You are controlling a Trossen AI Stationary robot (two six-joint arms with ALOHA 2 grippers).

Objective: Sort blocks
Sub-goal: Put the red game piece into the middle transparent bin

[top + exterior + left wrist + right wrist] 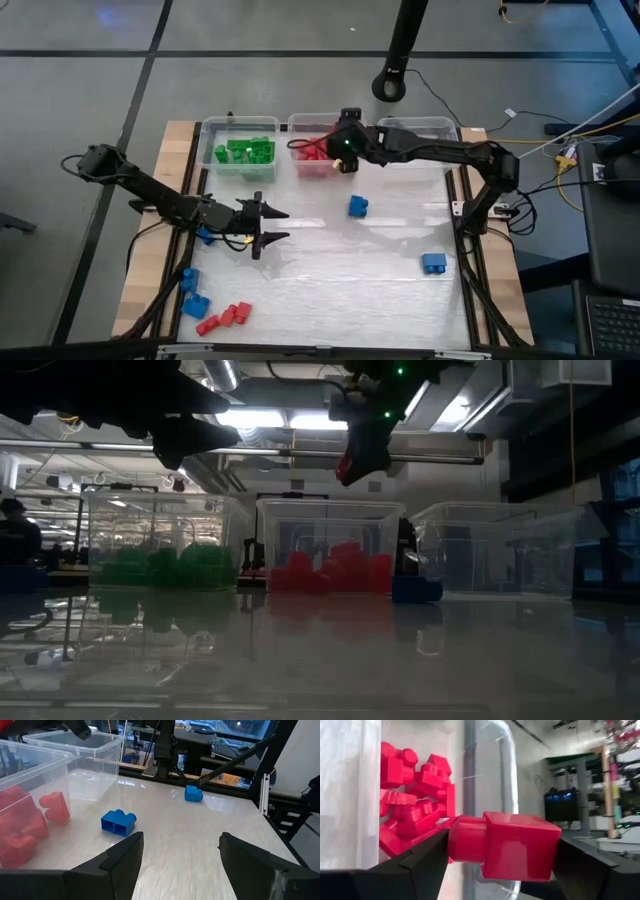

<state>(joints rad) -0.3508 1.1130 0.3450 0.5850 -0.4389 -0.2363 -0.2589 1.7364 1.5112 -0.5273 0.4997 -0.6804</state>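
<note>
My right gripper (345,162) hangs over the middle clear bin (312,124) at the table's far edge, shut on a red block (520,845), also seen in the low view as the red block (352,465) above that bin. The bin holds a heap of red blocks (415,795). My left gripper (280,226) waits open at the table's left middle, level, with nothing between its fingers (125,855). Loose blue blocks (358,206), (433,263) lie flat on the tabletop. My right gripper pinches the red block between its two fingers, one finger against the block's stud end (466,839), the other against the opposite face (555,851). The fingers slant down from the table's right. The block is lifted clear, above the red heap in the bin.
A bin of green blocks (243,150) stands left of the red one, and a bare clear bin (420,126) right of it. More blue blocks (192,292) and red blocks (225,318) lie at the near left corner. One blue block (207,237) lies under my left arm.
</note>
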